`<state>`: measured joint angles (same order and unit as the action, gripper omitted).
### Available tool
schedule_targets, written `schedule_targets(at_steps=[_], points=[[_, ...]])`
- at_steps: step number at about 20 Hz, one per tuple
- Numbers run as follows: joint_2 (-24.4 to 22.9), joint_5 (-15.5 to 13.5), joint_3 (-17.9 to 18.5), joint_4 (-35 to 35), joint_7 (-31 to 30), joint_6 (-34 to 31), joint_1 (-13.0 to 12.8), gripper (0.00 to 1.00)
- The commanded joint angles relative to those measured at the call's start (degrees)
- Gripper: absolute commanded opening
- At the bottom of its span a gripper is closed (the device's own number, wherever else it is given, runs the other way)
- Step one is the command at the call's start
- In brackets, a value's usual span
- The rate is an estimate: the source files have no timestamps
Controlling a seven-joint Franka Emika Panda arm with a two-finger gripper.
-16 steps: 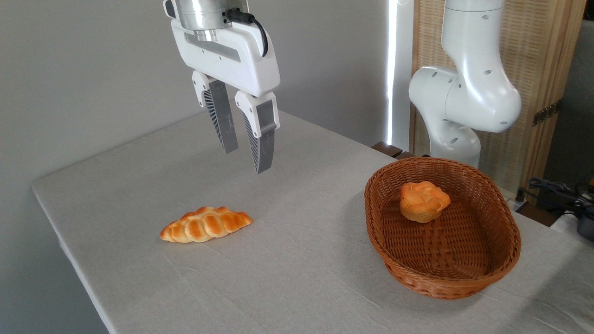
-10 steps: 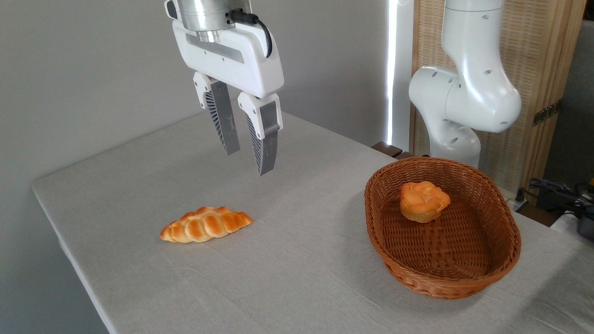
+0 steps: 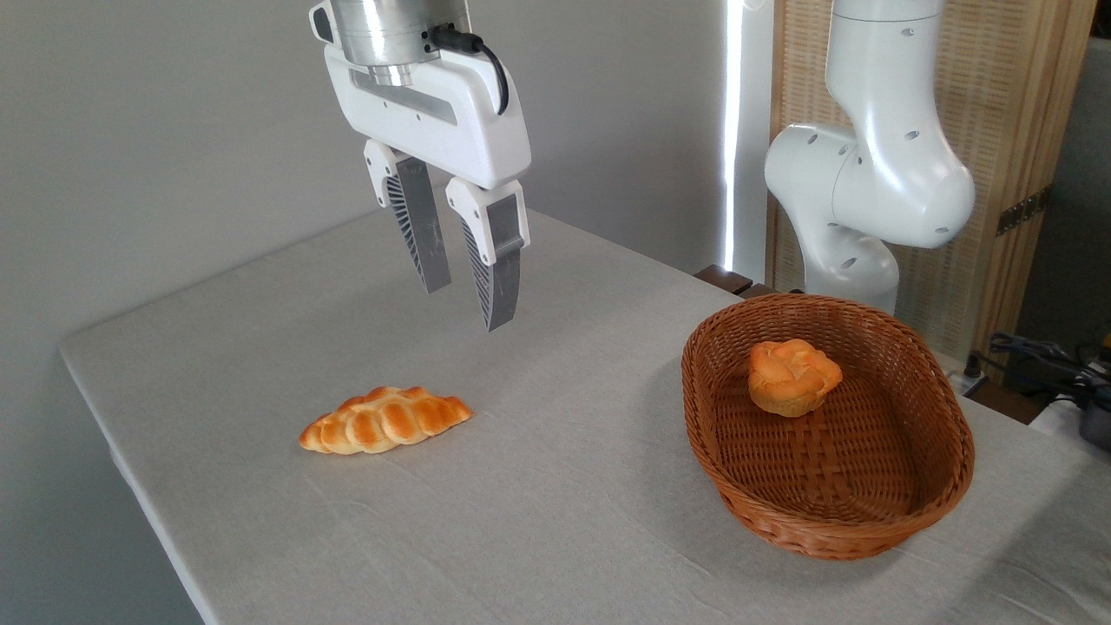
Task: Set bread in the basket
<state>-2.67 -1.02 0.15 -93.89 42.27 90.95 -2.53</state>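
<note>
Camera view, fixed: the gripper (image 3: 466,305) hangs in the air above the table (image 3: 260,347), holding nothing, its two ribbed fingers (image 3: 495,278) parted by a wide gap. The bread (image 3: 384,420) lies flat on the cloth, below and to the left of the fingertips in the picture, well apart from them. It is a braided loaf, long axis running left to right with a slight upward slant toward its right end. The basket (image 3: 942,486) sits well off to the right, with a round bun (image 3: 792,376) already resting in its far half; the near half of the basket floor is bare. Handling estimate: the loaf looks light, so weight should be no issue. The crust is glossy, so it may be somewhat slippery. Whether it is soft or rigid cannot be told from the surface; a moderate squeeze seems the safe choice. Best hold, judged from shape: across the short axis at the middle, where the loaf is widest and tallest and the braid creases offer the fingers some purchase. The tapered ends are thin and would likely pivot or slip out. The present finger gap looks wider than the loaf's mid-width, so it would probably need no widening before descent. The finger line would need turning to cross the loaf.
</note>
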Motion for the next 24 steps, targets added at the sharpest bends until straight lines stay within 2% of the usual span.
schedule_targets(at_steps=[1, 5, 9, 15, 20, 24], points=[[-0.67, -0.56, -0.32, -1.91, -0.26, 0.98, -3.08, 1.0], [-0.59, -0.74, -0.24, -7.09, -0.26, 9.22, -8.35, 1.0], [0.12, -0.65, -0.32, -12.27, -0.08, 17.49, -12.05, 1.0], [1.61, -0.65, -0.41, -17.99, 0.0, 24.53, -13.29, 1.0], [3.28, -0.65, -0.41, -19.4, 0.0, 27.53, -15.3, 1.0], [4.86, -0.65, -0.5, -19.67, -0.08, 30.25, -15.75, 1.0]])
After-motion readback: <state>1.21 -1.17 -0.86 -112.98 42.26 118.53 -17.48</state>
